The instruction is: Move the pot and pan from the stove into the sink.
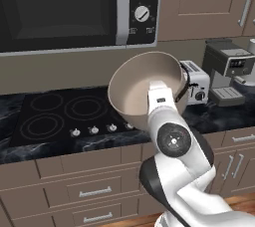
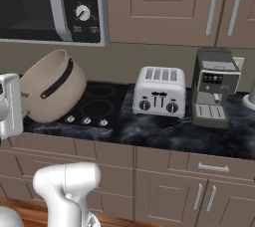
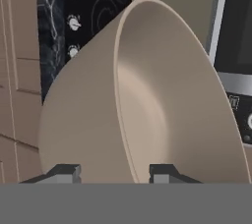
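- While the white arm rises from below with its wrist bent toward the counter, the gripper has its jaws closed on the rim of the pot, one finger outside the wall, one inside.
- Held tilted on its side in the air above the front edge of the stove, the pot shows a pale, bare interior.
- From the right base view, a dark handle strap crosses the pot's outer wall; a toaster and coffee machine stand on the counter beside it.
- Overhead hangs a microwave.
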### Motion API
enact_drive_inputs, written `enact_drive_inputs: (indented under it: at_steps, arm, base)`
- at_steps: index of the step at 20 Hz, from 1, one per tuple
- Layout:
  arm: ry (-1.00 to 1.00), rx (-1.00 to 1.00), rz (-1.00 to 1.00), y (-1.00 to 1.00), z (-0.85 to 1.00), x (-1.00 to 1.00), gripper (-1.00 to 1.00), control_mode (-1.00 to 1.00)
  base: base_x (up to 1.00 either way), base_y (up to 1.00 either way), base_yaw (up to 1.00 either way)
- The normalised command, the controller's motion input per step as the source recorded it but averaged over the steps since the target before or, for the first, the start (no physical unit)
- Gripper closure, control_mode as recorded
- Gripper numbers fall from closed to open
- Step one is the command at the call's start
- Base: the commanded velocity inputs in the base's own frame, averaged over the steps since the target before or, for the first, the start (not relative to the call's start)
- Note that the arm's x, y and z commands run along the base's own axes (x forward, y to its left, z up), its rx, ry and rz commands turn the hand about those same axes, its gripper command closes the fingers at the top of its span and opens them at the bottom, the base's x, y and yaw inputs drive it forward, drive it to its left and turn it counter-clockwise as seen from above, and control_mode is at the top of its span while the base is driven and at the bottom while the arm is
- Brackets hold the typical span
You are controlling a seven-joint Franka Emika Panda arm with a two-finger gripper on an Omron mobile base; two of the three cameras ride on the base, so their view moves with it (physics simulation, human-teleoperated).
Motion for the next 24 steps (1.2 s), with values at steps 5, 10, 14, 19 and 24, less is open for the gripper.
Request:
enact_drive_inputs:
  at_steps: [5, 10, 14, 19, 24]
  arm:
    - [0.03, -0.02, 0.08, 0.0, 0.36, -0.93, 1.0, -1.0]
    - [0.05, 0.0, 0.06, 0.0, 0.28, -0.9, 1.0, -1.0]
    - [0.07, 0.0, 0.06, 0.0, 0.2, -0.91, 1.0, -1.0]
    - [0.12, 0.01, 0.11, 0.0, 0.0, -0.66, 1.0, -1.0]
    - [0.1, 0.07, 0.1, 0.03, -0.04, -0.41, 1.0, -1.0]
  base:
    - [0.0, 0.0, 0.0]
    - [0.0, 0.0, 0.0]
    - [0.0, 0.0, 0.0]
    - [0.0, 0.0, 0.0]
    - [0.0, 0.0, 0.0]
